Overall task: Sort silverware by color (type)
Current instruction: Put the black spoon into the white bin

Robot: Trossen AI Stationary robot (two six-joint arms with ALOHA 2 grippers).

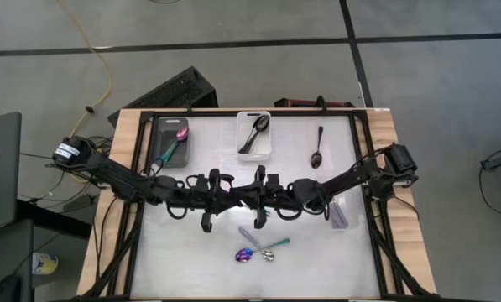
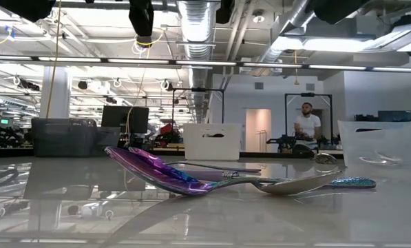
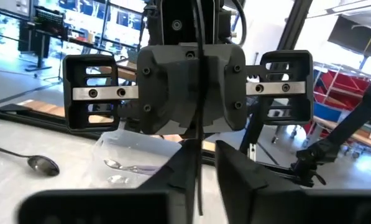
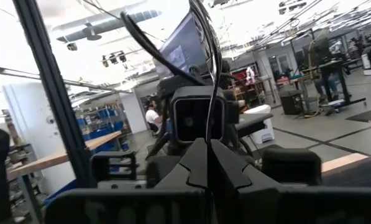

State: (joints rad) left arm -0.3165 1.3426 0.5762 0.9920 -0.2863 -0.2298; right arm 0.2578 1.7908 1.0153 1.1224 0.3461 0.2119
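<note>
Near edge, middle: purple spoon (image 1: 245, 254) and silver spoon (image 1: 268, 254) with a lavender handle (image 1: 280, 244), bowls just about touching
Low view: same pile up close, purple spoon (image 2: 165, 173) lying across the silver one (image 2: 294, 184)
Mid table: both arms stretched in and meeting at the centre, left gripper (image 1: 233, 195) facing right gripper (image 1: 265, 191)
Left gripper: fingers closing with a small gap left, can't tell whether a thin dark cable or rod is held or nothing
Right gripper: fingers closed up, holding a spoon by its thin handle
Right of centre: clear bin (image 1: 338, 214) with a purplish item
Far left: grey bin (image 1: 160, 134) holding a purple spoon (image 1: 174, 144)
Far middle: white bin (image 1: 242, 127) with black spoons (image 1: 255, 134)
Far right: one black spoon (image 1: 317, 148) loose on the table (image 1: 191, 252)
</note>
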